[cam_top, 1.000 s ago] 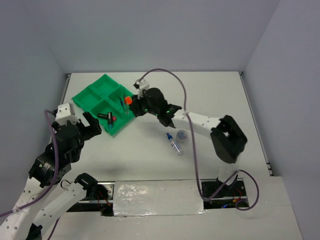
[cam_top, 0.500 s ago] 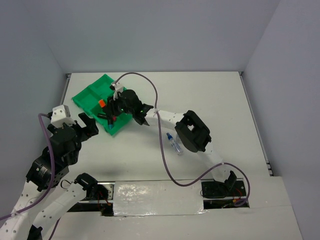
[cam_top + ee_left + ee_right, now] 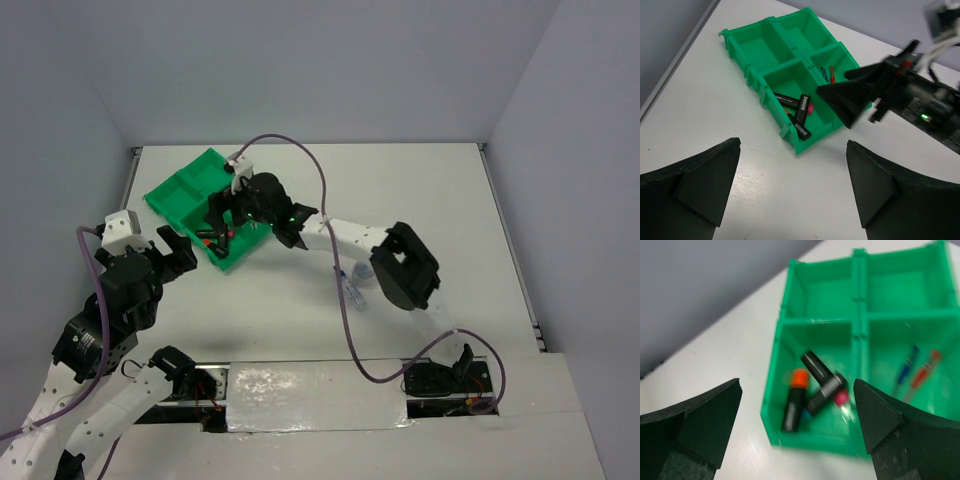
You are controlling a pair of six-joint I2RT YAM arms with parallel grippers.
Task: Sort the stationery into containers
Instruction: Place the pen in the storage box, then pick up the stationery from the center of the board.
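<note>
The green tray lies at the table's far left. My right gripper hovers over its near compartment, open, nothing between its fingers. Below it in the right wrist view three black highlighters lie loose in that compartment of the tray: an orange-ended one, a pink-ended one, and one beneath showing a blue end. A blue pen and a red pen lie in the neighbouring compartment. My left gripper is open just short of the tray's near corner. A blue-capped clear tube lies on the table.
The tray's two far compartments hold nothing. The right arm's forearm and elbow stretch across the middle of the table, close beside the tube. Grey walls close in the table on the left, back and right.
The right gripper carried the orange-ended highlighter left over the tray, opened, and the highlighter now lies in the near compartment. The left arm has scarcely moved.
</note>
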